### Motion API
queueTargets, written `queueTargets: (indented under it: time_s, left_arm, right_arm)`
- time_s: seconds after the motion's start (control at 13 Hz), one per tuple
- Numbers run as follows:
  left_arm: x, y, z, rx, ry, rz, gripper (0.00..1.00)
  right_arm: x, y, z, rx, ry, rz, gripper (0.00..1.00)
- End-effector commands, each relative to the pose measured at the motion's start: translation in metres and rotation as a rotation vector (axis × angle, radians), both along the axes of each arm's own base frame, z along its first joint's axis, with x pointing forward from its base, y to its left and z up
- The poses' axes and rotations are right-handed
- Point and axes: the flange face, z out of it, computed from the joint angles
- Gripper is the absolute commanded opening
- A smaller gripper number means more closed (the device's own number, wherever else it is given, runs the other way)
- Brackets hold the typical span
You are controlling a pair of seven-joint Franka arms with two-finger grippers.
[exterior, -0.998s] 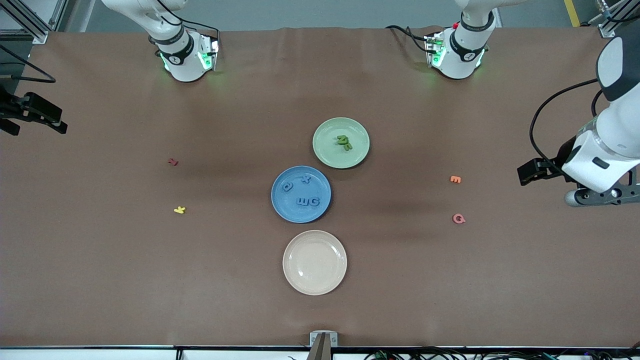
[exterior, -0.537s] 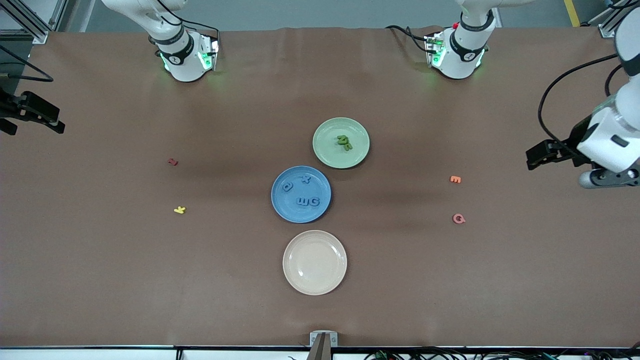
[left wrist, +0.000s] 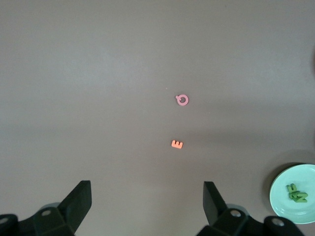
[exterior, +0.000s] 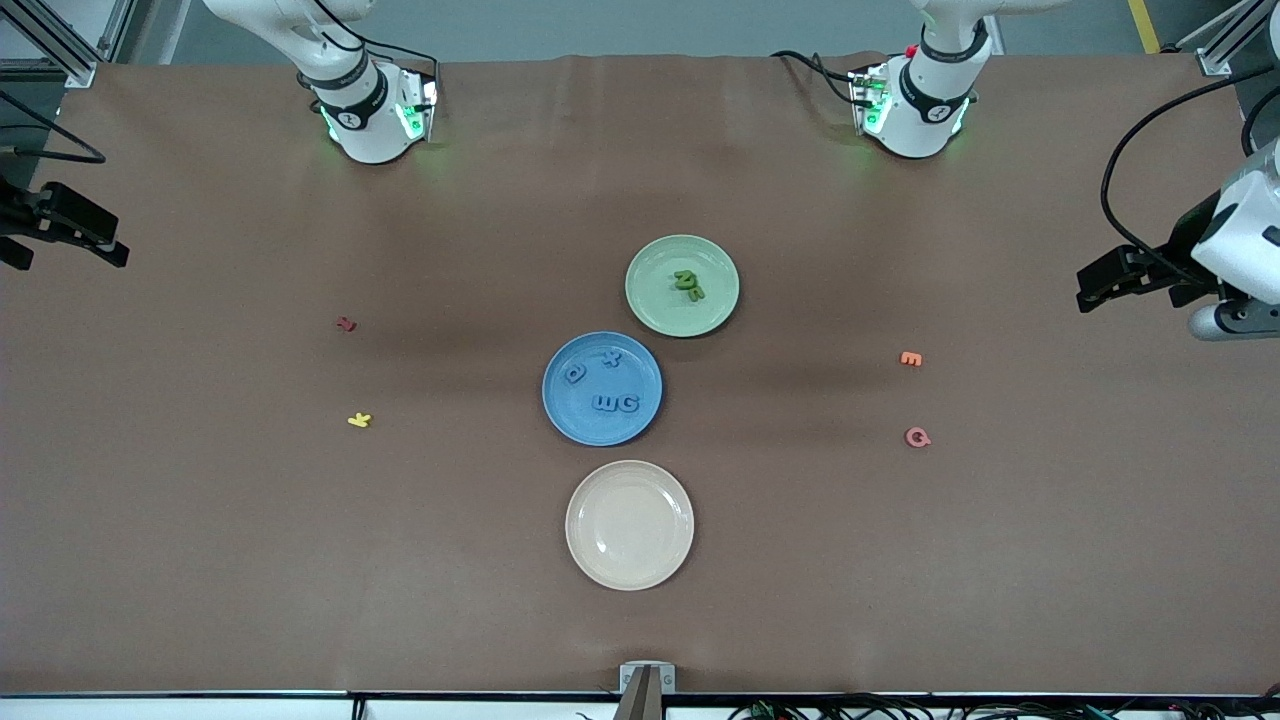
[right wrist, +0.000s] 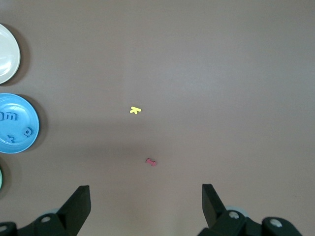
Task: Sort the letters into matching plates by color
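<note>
Several blue letters point(exterior: 613, 402) lie on the blue plate point(exterior: 570, 415) at mid-table. A small heap of green letters point(exterior: 688, 284) lies on the pale green plate point(exterior: 655, 300) beside it. Toward the left arm's end, an orange letter point(exterior: 910, 358) and a pink letter point(exterior: 917, 437) sit on the bare table. Toward the right arm's end lie a red letter point(exterior: 346, 324) and a yellow letter point(exterior: 359, 420). My left gripper point(left wrist: 146, 186) hangs open and empty high over the table's edge, with the orange letter point(left wrist: 177, 144) and the pink letter point(left wrist: 182, 100) below it. My right gripper point(right wrist: 145, 189) is open and empty above the red letter point(right wrist: 151, 162).
An empty cream plate point(exterior: 629, 524) sits nearer the front camera than the blue plate. The left arm point(exterior: 1235, 250) and the right arm point(exterior: 60, 225) hang at the two ends of the table. Brown cloth covers the tabletop.
The left arm has drawn back toward its end of the table, away from the orange and pink letters. The right arm has barely shifted. No letter has moved.
</note>
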Motion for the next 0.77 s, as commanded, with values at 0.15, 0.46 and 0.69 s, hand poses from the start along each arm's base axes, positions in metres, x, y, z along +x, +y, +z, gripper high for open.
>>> queueTargets:
  time_s: [0.15,0.46,0.69]
  left_arm:
    - [-0.029,0.005,0.008,-0.008,0.001,-0.009,1.0]
    - [-0.031,0.007,0.01,-0.036,0.001,-0.004,1.0]
    - [-0.045,0.003,0.008,-0.032,0.02,-0.013,1.0]
  right_arm:
    - [0.001,-0.004,0.005,-0.007,-0.006,-0.007,1.0]
    - [0.001,-0.004,0.005,-0.008,-0.006,-0.007,1.0]
    - [0.001,-0.004,0.006,-0.008,-0.007,-0.007,1.0]
